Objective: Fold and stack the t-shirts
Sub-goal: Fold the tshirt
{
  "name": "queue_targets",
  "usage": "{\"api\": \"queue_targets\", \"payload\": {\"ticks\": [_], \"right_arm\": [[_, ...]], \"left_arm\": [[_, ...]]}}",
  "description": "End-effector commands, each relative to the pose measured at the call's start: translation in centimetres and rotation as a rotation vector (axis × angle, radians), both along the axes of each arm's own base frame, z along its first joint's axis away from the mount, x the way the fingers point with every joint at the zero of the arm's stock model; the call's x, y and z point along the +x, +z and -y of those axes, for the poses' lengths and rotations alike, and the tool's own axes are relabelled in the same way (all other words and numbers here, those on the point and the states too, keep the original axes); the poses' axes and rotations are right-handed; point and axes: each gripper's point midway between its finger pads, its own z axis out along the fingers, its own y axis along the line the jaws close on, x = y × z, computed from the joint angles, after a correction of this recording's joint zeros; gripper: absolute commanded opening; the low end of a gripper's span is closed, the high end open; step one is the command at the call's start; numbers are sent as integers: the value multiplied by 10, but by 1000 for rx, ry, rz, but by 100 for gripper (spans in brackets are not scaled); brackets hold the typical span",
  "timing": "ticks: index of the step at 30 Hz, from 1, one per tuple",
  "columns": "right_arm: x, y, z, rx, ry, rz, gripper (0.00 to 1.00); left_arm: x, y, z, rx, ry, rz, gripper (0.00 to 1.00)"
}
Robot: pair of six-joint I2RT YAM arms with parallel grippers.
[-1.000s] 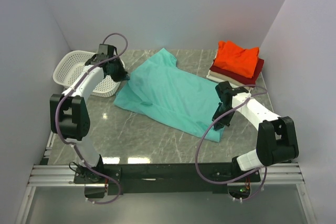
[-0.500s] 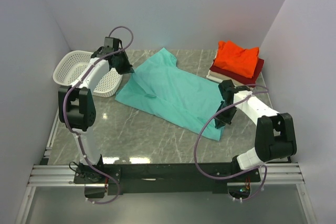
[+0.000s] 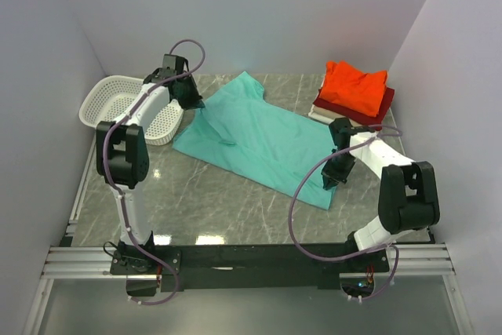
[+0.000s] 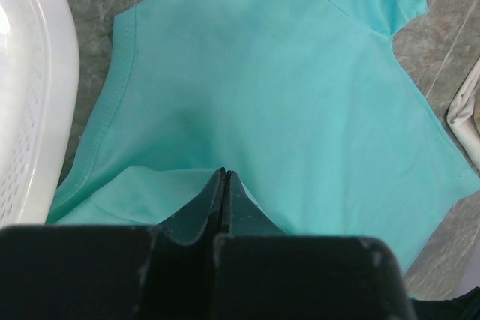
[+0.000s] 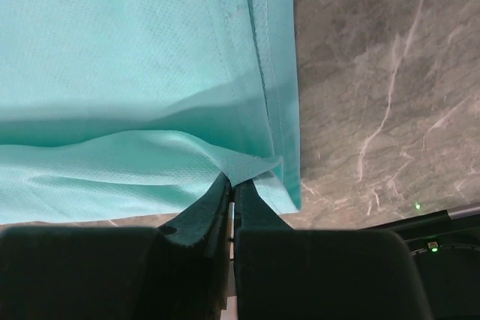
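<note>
The teal t-shirt (image 3: 255, 135) lies spread across the marble table. My left gripper (image 3: 193, 103) is shut on its far left edge beside the basket; in the left wrist view the closed tips (image 4: 224, 174) pinch a fold of the teal cloth (image 4: 285, 88). My right gripper (image 3: 332, 176) is shut on the shirt's near right hem; in the right wrist view the tips (image 5: 231, 182) pinch a puckered corner of the teal cloth (image 5: 127, 73). A stack of folded shirts stands at the back right: orange-red (image 3: 354, 85) on top, dark red (image 3: 375, 112) beneath, cream (image 3: 317, 113) at the bottom.
A white plastic mesh basket (image 3: 118, 107) stands at the back left, close to my left arm; its rim shows in the left wrist view (image 4: 34, 88). Grey walls enclose the table on three sides. The metal rail (image 3: 251, 260) runs along the near edge.
My left gripper has moved back and a little right, still holding the shirt's left edge. My right gripper has shifted slightly, still holding the hem.
</note>
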Motion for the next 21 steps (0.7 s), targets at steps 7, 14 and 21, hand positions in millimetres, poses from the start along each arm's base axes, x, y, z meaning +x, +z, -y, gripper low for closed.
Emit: {"api": "queue_targets", "payload": {"ticks": [7,14,21], "right_arm": [[35,16,11,-48,19,72,39],[60,59,17,-91,68,201,59],[66,68,-26,23,229,291,59]], "left_arm": [[27,28,27,-58,-33,93,47],[20,44,46,-57,-67,134,77],[-20,21,54,-51,-123,86,80]]}}
